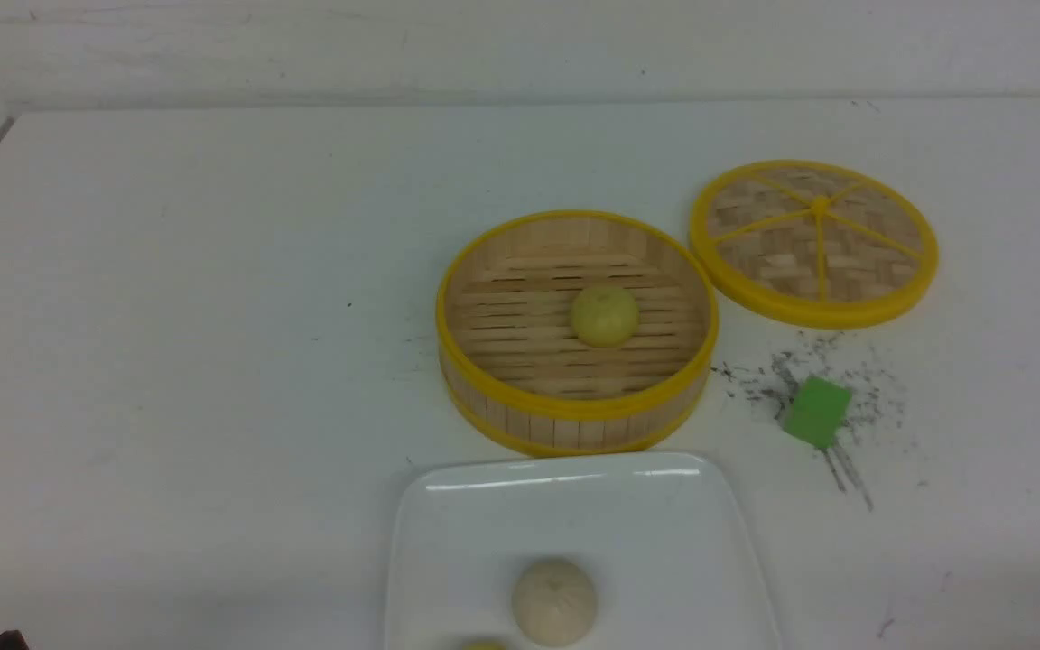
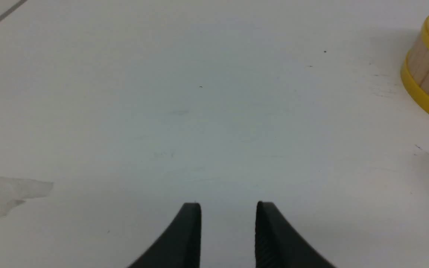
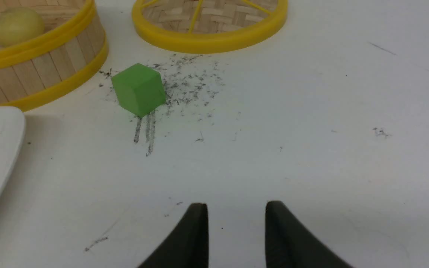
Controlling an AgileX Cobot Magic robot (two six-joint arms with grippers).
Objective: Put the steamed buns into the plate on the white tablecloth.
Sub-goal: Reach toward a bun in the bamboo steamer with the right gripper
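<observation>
looks like the job is partway through, probably between buns; a cream bun (image 1: 554, 602) sits on the white plate (image 1: 574, 515), with a bit of a yellow bun (image 1: 484, 645) beside it at the picture's edge, and one pale yellow bun (image 1: 605, 316) is in the bamboo steamer (image 1: 579, 433), so that one is most likely next; the right gripper (image 3: 237, 206) has its fingers apart with nothing between them, and the left gripper (image 2: 228, 205) is the same, parted and empty, over the white tablecloth (image 2: 214, 130); the next move probably calls for the right arm to reach over the steamer's rim, come down around the bun, pinch it gently and carry it to a free bit of the plate, without knocking the cream one; the green block (image 1: 818, 412) and the woven lid (image 1: 813, 244) can just be left alone, imo; as for what's hard to see, the front view cuts off the plate's near side, so any more buns down there can't be counted; the yellow one there is mostly out of frame too; the left wrist view only catches part of the steamer, no bun in it
</observation>
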